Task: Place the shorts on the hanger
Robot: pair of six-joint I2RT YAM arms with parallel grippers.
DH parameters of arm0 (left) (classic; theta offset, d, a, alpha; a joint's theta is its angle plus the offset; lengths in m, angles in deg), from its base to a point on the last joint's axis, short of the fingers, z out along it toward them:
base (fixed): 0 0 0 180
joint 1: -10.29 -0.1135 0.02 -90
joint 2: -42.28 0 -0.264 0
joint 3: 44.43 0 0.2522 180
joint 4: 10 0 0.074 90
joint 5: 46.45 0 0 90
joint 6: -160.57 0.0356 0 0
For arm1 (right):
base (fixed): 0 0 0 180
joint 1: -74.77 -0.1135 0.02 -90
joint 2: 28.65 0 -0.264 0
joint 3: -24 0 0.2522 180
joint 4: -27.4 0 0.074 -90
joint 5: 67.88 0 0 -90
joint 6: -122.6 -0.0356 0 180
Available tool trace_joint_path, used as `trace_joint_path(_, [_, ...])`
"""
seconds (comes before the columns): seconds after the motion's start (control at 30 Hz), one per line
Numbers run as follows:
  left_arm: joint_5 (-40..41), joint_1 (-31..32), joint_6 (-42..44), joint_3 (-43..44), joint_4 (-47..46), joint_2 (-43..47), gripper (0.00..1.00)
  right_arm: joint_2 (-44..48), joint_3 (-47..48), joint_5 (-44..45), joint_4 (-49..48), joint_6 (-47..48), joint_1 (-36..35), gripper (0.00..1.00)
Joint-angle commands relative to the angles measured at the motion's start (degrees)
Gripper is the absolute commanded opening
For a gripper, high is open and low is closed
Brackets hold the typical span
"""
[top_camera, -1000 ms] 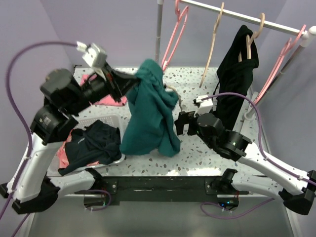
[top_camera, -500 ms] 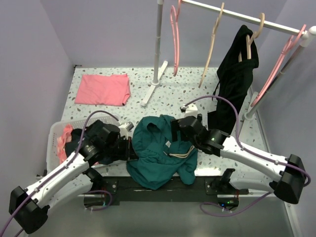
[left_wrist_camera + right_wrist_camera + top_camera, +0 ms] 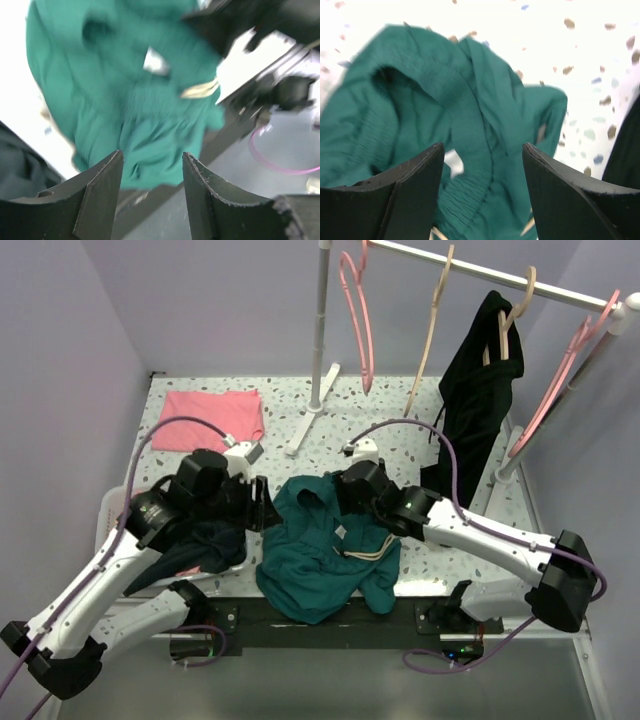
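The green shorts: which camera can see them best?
The top external view. It shows the whole shorts crumpled on the table, cream drawstring and all. The left wrist view shows them blurry. The right wrist view is so close that only part fits in.

The table [image 3: 300, 468] is white with lots of small dark and coloured specks. The shorts [image 3: 320, 560] lie on it in a crumpled heap, near the middle. Their near part hangs over the table's near edge. A pale string [image 3: 366, 553] lies on top of them. A pink cloth [image 3: 212, 420] lies flat at the far left, well apart from the shorts. A white basket [image 3: 104, 525] sits at the near left. The white foot [image 3: 305, 430] of a rack stands in the far middle, just right of the pink cloth. A pole [image 3: 510, 462] of the rack comes down to the table at the right side.
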Motion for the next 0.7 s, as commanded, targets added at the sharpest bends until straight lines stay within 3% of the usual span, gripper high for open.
trace_joint_path(0.0, [3.47,0.07,1.82,7.14,1.09,-3.04,0.56,-2.57,4.54,-1.68,-4.80,4.04,-0.06,0.67])
trace_joint_path(0.13, [8.97,2.26,-4.33,4.86,-4.98,-7.69,0.52,-7.84,6.82,-4.75,-7.26,5.00,0.03,0.67])
trace_joint_path(0.37, [14.02,7.89,-16.56,-9.54,-23.60,-6.30,0.52,-19.00,11.57,-11.44,-14.12,8.87,0.21,0.67])
trace_joint_path(0.67, [21.39,14.84,-20.16,-13.43,-27.76,-11.56,0.59,-28.50,14.04,-9.94,-15.79,8.70,3.19,0.66])
